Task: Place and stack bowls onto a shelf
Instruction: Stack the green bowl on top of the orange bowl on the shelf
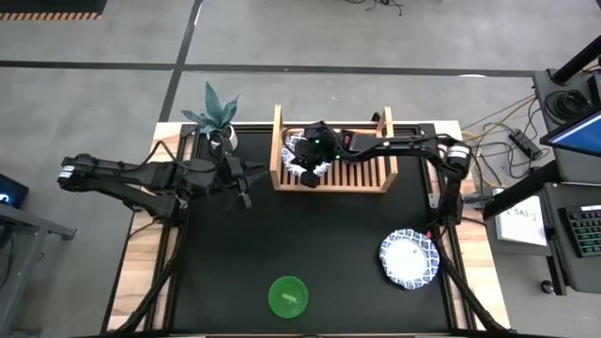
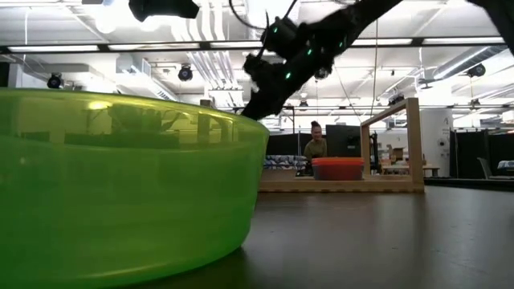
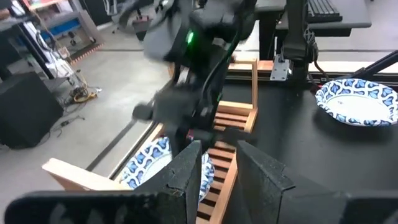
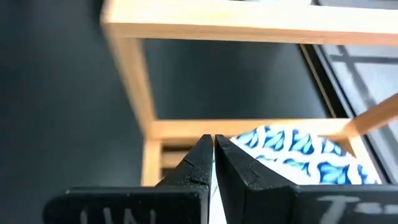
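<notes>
The right claw [image 1: 308, 172] hangs over the shelf's [image 1: 362, 175] nine o'clock end, above a blue-rimmed bowl [image 1: 302, 150] there, its fingers pressed together, seemingly on nothing. The left claw [image 1: 246, 180] waits just beside that end, slightly parted. Another patterned bowl [image 1: 409, 258] and a green bowl [image 1: 288, 297] sit on the table [image 1: 319, 235] toward six o'clock.

Both arms are matte black, built of slim tubular links with bulkier joint housings. The left arm [image 1: 141, 176] carries a white-grey band at its elbow, and the right arm [image 1: 413, 144] shows a similar pale collar. A green indicator light glows on the right wrist housing. Each end effector has angular, wedge-shaped black fingers [image 3: 189, 171].
</notes>
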